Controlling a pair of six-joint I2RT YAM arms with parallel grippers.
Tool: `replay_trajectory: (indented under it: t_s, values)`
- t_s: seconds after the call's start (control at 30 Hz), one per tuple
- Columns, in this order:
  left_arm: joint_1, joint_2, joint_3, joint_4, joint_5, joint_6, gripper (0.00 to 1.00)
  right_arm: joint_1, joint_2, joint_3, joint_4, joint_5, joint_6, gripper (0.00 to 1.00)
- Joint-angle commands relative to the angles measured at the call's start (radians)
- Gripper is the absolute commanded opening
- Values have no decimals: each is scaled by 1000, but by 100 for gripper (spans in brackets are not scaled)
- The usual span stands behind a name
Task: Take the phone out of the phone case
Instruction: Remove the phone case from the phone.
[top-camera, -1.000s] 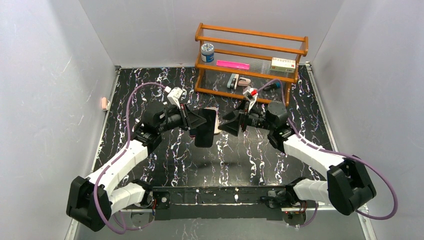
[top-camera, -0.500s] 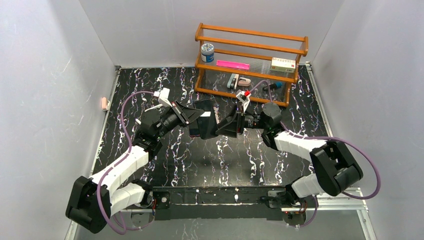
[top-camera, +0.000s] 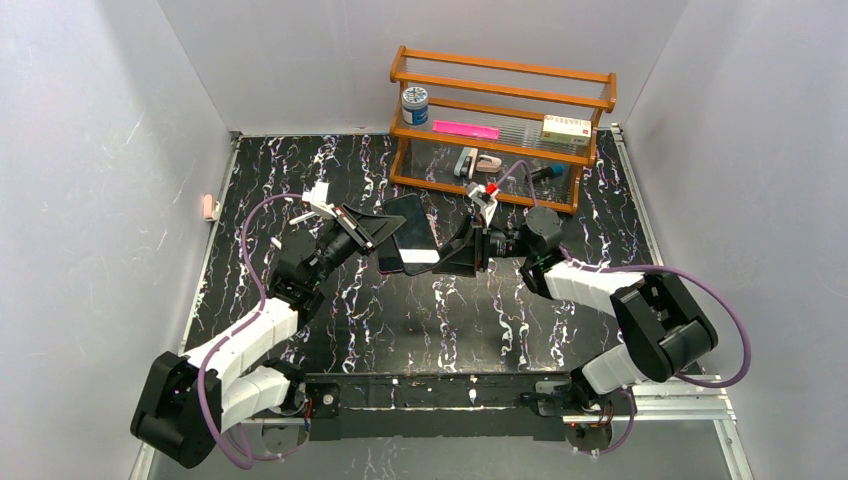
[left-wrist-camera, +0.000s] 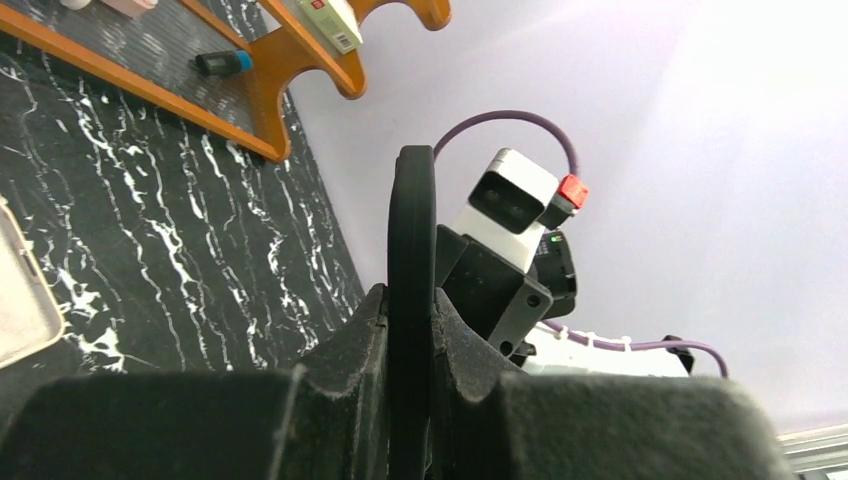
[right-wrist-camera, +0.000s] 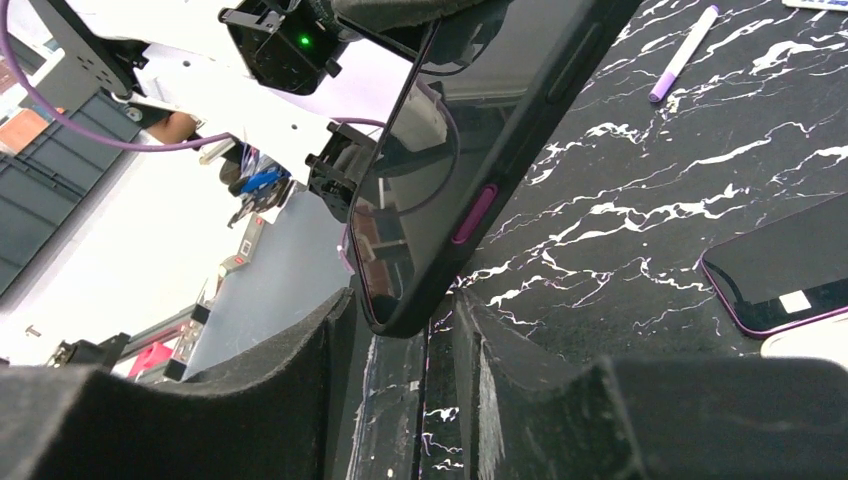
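Here, the left gripper (left-wrist-camera: 410, 305) is clamped on the phone case (right-wrist-camera: 520, 130), held above the bench (right-wrist-camera: 650, 200). The right gripper (right-wrist-camera: 400, 320) brackets its other corner, though whether it is pinching is unclear. The phone (right-wrist-camera: 440, 120) sits inside: rigid, slick glass, so peel the softer rim. One cased phone, one second handset (right-wrist-camera: 775, 275) lying flat.

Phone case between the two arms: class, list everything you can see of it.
The phone case is black and matt, rubbery-looking, with a magenta side button. The phone sits inside, its glossy screen showing reflections. The case is tilted, seemingly off the table, clamped at one end between the left fingers, with the right fingers around the opposite corner.
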Motion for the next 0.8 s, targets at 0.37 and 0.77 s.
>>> replay_trajectory:
  t_s: [0.37,0.77]
  values:
    - [7,-18,-16,140,11,-148,0,2,36,36,264,-117,74,19]
    - [7,31,47,139,137,-167,0,1,44,132,139,-214,-146,1]
